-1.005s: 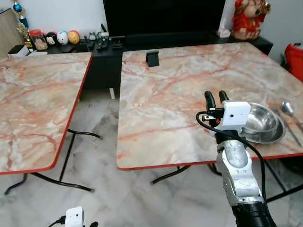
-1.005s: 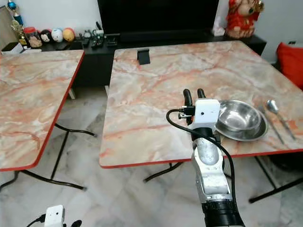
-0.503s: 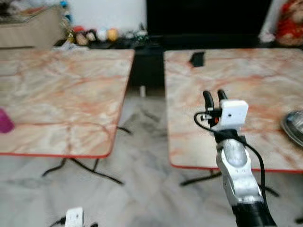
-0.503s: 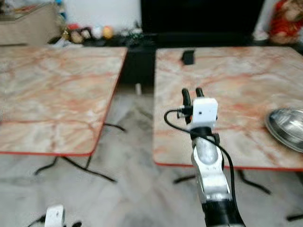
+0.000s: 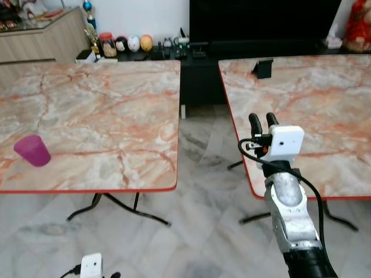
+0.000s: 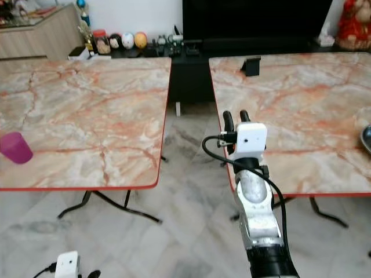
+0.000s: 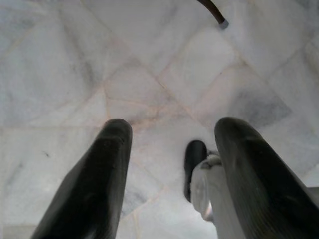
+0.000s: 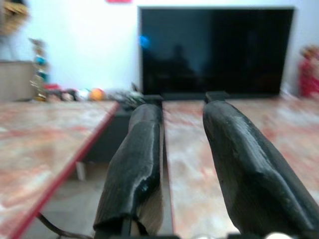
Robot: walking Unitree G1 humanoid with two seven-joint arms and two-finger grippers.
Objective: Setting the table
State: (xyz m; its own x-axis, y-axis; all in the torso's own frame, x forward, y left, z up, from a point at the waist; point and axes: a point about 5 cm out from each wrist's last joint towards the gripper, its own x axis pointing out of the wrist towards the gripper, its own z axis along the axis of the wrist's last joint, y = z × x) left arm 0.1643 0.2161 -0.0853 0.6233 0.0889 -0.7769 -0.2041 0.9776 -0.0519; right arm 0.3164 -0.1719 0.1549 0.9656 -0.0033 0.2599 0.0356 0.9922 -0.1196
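Observation:
A purple cup lies on its side near the front left of the left marble table. At the right edge of view, the rim of a steel bowl shows on the right marble table. My right gripper is raised in front of me over the gap between the tables, by the right table's front left corner; it is open and holds nothing. My left gripper hangs low over the floor, open and empty.
A black phone stand sits at the far side of the right table. Behind the tables a dark TV stands on a low cabinet with small ornaments. Folding table legs stand on the marble floor between the tables.
The camera has swung left: the bowls and spoon slid off to the right, and the left table with the purple cup came into view. My right arm holds the same raised pose.

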